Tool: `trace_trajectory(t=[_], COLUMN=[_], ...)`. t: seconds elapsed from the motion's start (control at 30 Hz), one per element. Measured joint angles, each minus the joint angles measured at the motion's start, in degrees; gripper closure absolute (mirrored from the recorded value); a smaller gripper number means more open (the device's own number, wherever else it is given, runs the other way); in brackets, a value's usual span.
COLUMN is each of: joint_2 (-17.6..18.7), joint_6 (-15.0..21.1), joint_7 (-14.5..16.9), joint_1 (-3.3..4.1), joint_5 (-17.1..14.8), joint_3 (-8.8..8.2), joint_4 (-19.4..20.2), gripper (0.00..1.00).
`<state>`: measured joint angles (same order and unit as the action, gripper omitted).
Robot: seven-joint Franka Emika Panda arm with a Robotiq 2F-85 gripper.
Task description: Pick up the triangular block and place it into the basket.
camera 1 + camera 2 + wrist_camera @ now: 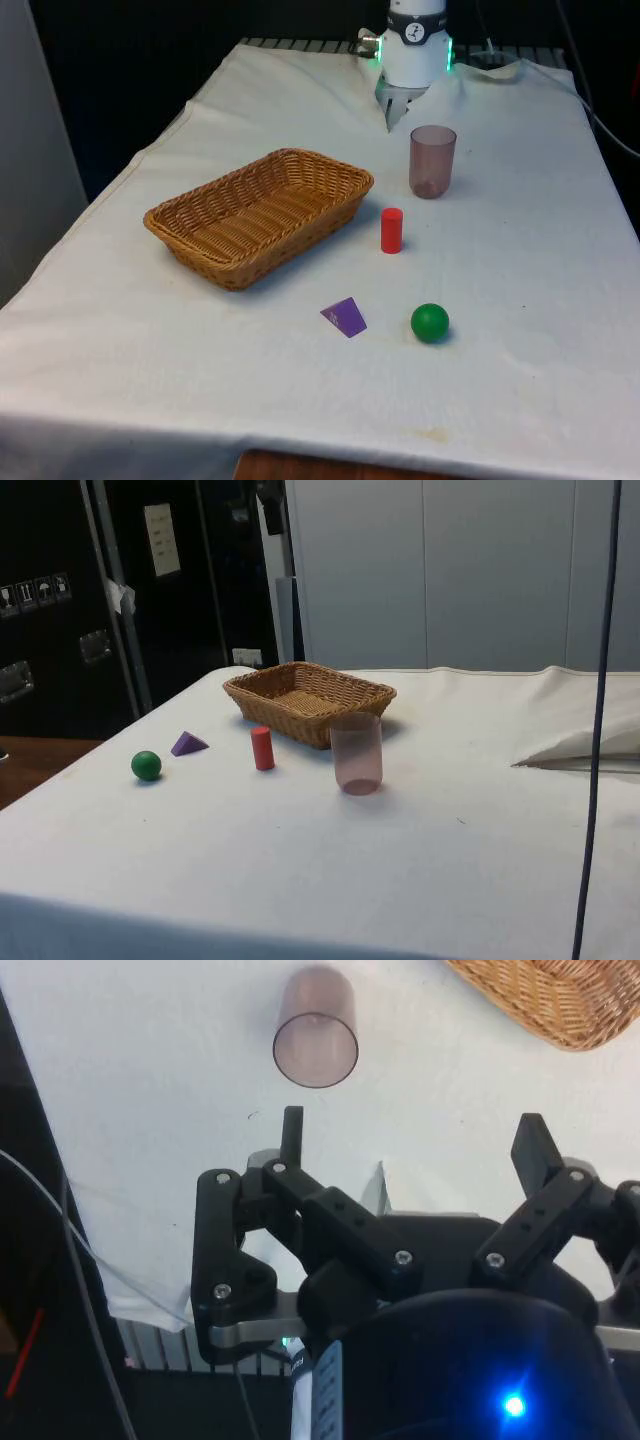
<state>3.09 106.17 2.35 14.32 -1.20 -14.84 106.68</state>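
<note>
At the worktop's far end, the end effector (410,1140) hangs wide open and empty, well apart from the purple triangular block (344,317) beside the wicker basket (190,203), leaving room to descend.

Dark cabinets (150,590) (labels on doors), pale wall panels (450,570).

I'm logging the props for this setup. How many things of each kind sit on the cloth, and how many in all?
Wooden blocks: 3, a purple triangular block, a red cylinder, a green ball
Wicker basket: 1
Translucent pink cup: 1
Total: 5
</note>
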Motion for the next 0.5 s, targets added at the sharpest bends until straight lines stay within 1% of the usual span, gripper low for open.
trace_trajectory(t=[0.27,0.3,0.5], joint_2=[1.26,1.78,4.30], joint_6=[2.46,3.27,5.44], joint_7=[-0.06,-0.06,0.00], joint_1=[0.11,0.11,0.17], joint_5=[0.00,0.00,0.00], joint_3=[0.29,0.34,0.57], joint_4=[-0.34,-0.63,-2.35], gripper=[0.00,0.00,0.00])
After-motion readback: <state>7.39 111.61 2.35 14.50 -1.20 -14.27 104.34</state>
